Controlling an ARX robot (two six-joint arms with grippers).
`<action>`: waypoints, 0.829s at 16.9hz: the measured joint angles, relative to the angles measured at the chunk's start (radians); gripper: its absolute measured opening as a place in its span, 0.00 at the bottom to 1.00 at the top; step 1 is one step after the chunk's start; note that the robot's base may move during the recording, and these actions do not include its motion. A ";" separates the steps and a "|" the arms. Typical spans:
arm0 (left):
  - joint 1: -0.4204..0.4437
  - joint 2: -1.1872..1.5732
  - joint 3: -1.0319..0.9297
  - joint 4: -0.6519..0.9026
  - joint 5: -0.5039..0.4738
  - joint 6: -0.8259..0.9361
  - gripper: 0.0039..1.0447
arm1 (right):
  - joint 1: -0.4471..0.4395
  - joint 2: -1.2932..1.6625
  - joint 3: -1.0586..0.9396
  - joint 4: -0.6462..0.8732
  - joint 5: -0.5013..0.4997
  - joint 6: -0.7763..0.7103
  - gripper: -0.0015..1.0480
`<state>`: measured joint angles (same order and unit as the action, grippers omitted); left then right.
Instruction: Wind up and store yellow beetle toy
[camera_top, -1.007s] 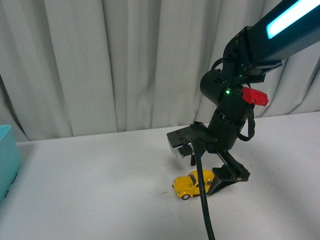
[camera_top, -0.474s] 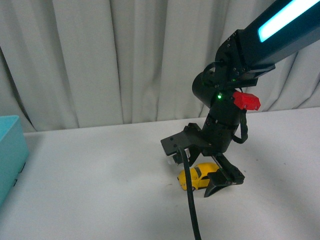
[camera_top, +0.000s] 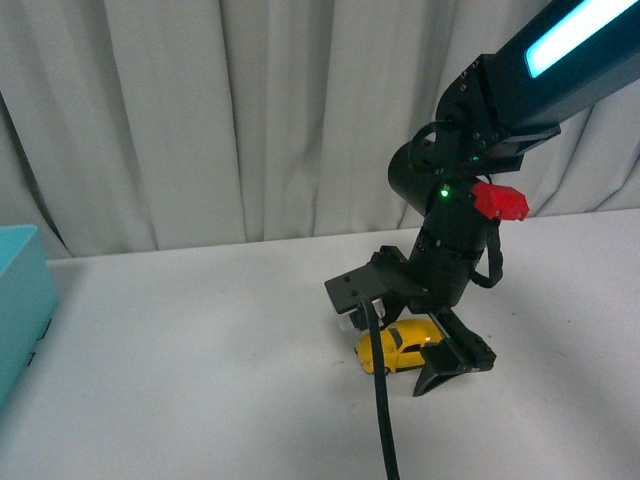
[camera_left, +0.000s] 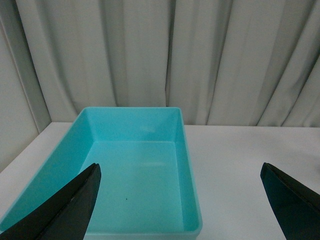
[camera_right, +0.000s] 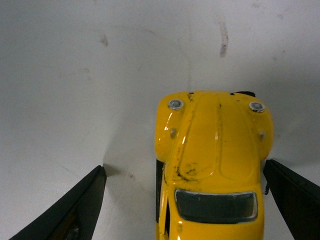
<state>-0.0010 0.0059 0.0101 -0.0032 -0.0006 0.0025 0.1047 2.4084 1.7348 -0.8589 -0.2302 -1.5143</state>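
- The right gripper (camera_right: 187, 210) hangs low over the white table (camera_top: 200, 360), at about 5 o'clock from the middle of the front view. Its jaws stand wide apart and clamp nothing.
- The yellow beetle toy (camera_top: 410, 352) sits on its wheels on the table, between those jaws. In the right wrist view it is off-centre: one flank is just beside one finger, while a clear strip of table separates the other flank from the other finger. I cannot tell whether the near finger touches the toy.
- In the front view the toy's long axis runs roughly from 8 to 2 o'clock. It lies along the gap between the fingers, so closing should press on the two flanks, not on nose and tail.
- The right arm is plainly the nearer one. A small sideways shift would likely centre the toy before the squeeze.
- The left gripper (camera_left: 182, 200) is also spread open and empty, and it looks down into the teal bin (camera_left: 180, 131).
- That bin shows at the 9 o'clock edge of the front view, well apart from the toy.
- Farthest back hangs the pale curtain (camera_top: 200, 120).
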 joint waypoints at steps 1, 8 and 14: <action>0.000 0.000 0.000 0.000 0.000 0.000 0.94 | 0.000 -0.003 -0.003 -0.004 0.010 -0.014 0.85; 0.000 0.000 0.000 0.000 0.000 0.000 0.94 | -0.026 -0.002 0.030 -0.029 0.040 -0.178 0.42; 0.000 0.000 0.000 0.000 0.000 0.000 0.94 | -0.017 0.031 0.068 -0.023 0.008 0.026 0.42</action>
<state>-0.0010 0.0059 0.0101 -0.0032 -0.0006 0.0025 0.0875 2.4390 1.8030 -0.8818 -0.2222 -1.4883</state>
